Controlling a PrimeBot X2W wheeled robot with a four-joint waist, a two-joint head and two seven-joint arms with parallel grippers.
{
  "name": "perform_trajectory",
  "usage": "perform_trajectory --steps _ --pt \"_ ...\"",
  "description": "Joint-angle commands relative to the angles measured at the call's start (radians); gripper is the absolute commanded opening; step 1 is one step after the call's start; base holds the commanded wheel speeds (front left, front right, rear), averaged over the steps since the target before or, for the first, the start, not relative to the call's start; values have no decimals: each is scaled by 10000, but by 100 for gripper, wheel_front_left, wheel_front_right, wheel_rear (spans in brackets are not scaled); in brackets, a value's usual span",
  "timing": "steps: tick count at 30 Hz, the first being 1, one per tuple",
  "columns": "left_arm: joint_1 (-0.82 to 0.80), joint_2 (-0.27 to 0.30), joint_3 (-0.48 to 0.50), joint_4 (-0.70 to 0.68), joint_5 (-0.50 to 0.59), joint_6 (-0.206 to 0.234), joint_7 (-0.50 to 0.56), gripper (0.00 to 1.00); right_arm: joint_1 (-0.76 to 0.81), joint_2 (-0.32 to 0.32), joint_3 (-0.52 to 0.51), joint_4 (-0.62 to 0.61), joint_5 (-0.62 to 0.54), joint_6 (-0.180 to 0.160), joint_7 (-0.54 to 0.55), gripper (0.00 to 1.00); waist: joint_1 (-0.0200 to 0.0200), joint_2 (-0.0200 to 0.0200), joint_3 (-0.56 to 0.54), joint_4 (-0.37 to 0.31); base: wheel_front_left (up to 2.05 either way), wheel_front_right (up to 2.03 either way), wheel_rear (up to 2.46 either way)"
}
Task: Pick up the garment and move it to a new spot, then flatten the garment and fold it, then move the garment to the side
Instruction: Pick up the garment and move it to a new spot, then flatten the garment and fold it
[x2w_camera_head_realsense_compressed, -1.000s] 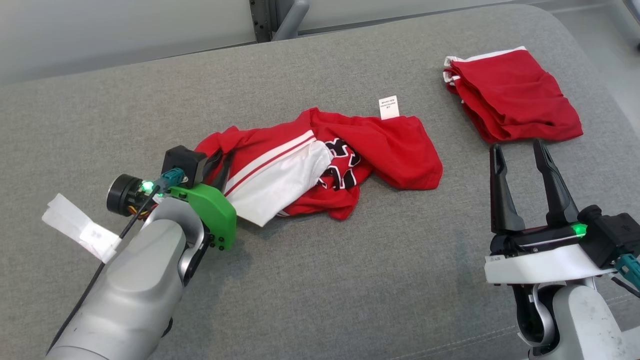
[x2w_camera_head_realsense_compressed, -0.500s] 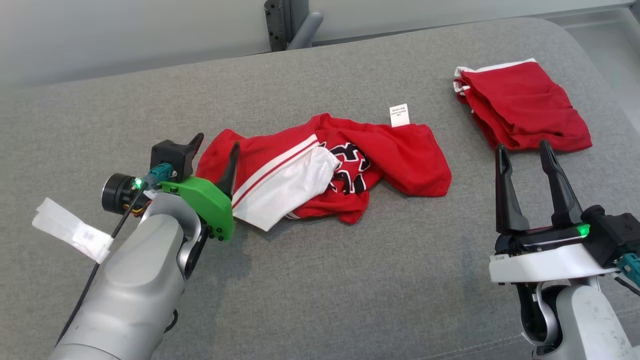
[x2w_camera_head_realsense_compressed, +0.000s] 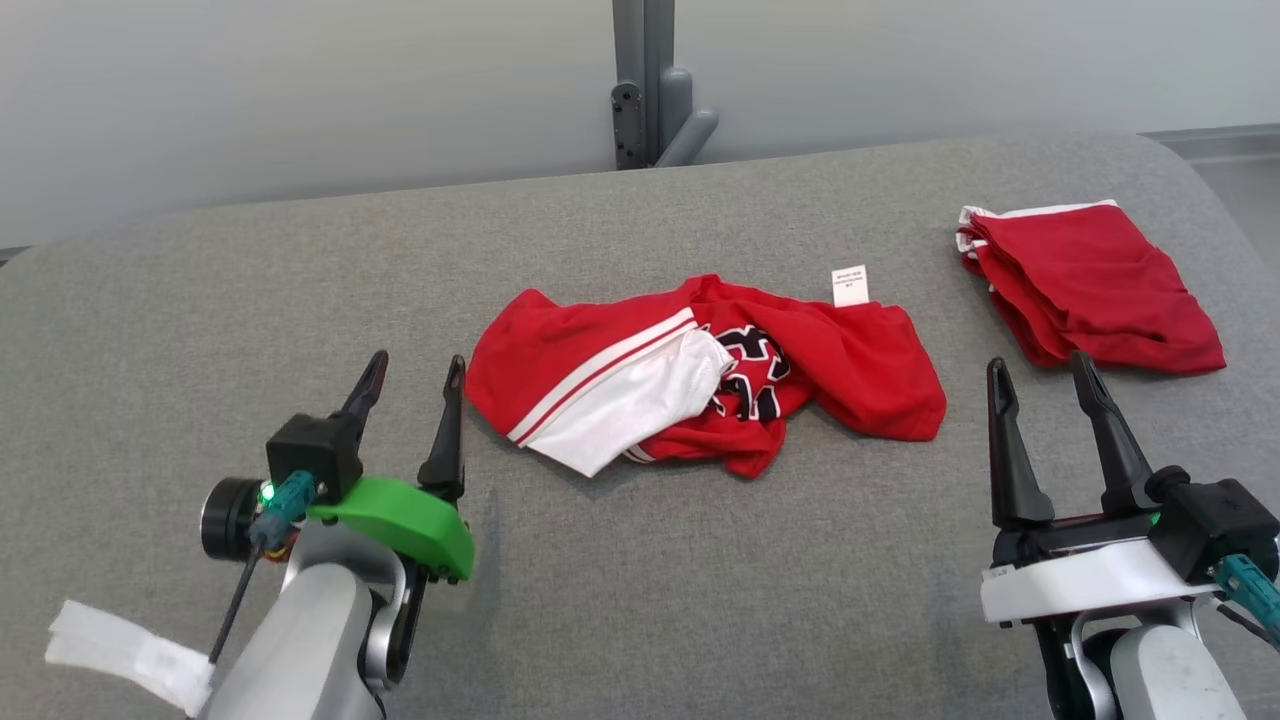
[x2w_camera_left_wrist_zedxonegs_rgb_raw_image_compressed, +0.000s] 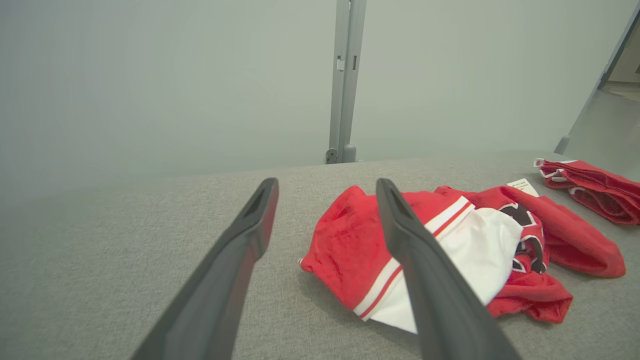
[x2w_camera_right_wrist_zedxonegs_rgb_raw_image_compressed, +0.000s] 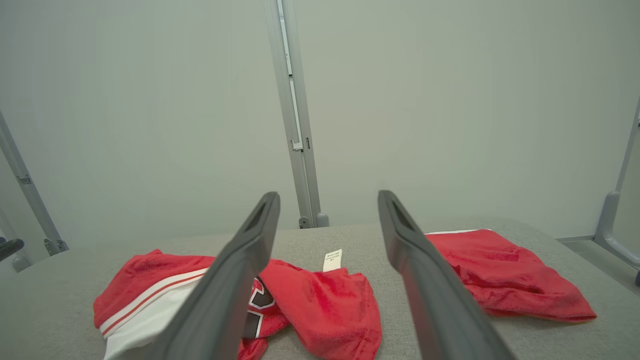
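Two red garments lie on the grey padded table (x2w_camera_head_realsense_compressed: 250, 300). The garment (x2w_camera_head_realsense_compressed: 850, 370) to be handled sits crumpled near the table's middle: red cloth with a white panel, two white stripes along that panel's edge, and a black print outlined in white that is half buried in the folds (it cannot be made out as letters or a number). One small white tag (x2w_camera_head_realsense_compressed: 850, 286) sticks up from its far edge; the lines of print on it are too small to read. The second piece, a folded red garment (x2w_camera_head_realsense_compressed: 1090, 285) with white trim, rests well apart at the far right. There are two grippers, both empty and touching no cloth. The left gripper (x2w_camera_head_realsense_compressed: 418, 363) hovers just beside the crumpled garment's left end with its two dark fingers spread apart. The right gripper (x2w_camera_head_realsense_compressed: 1038, 365) is likewise parted, between the two garments and nearer the robot. One grey post (x2w_camera_head_realsense_compressed: 645, 90) stands behind the table.
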Motion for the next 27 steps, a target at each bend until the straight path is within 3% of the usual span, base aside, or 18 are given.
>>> perform_trajectory --steps 1,6,10,27 --pt "430 -49 155 -238 230 63 -4 100 158 -6 13 36 -46 -11 -27 100 0 29 -284 293 0 0 0" --pt "2091 -277 1206 -1793 737 442 -3 100 394 -4 66 132 30 -11 -27 100 0 29 -431 467 0 0 0" --pt "3049 -491 1870 -2641 1090 472 -5 100 557 -6 56 229 112 -11 -27 100 0 29 -471 584 0 0 0" --pt "3581 -1009 2538 -2699 1869 -19 -6 100 462 -6 247 554 195 -11 -27 100 0 29 -486 549 0 0 0"
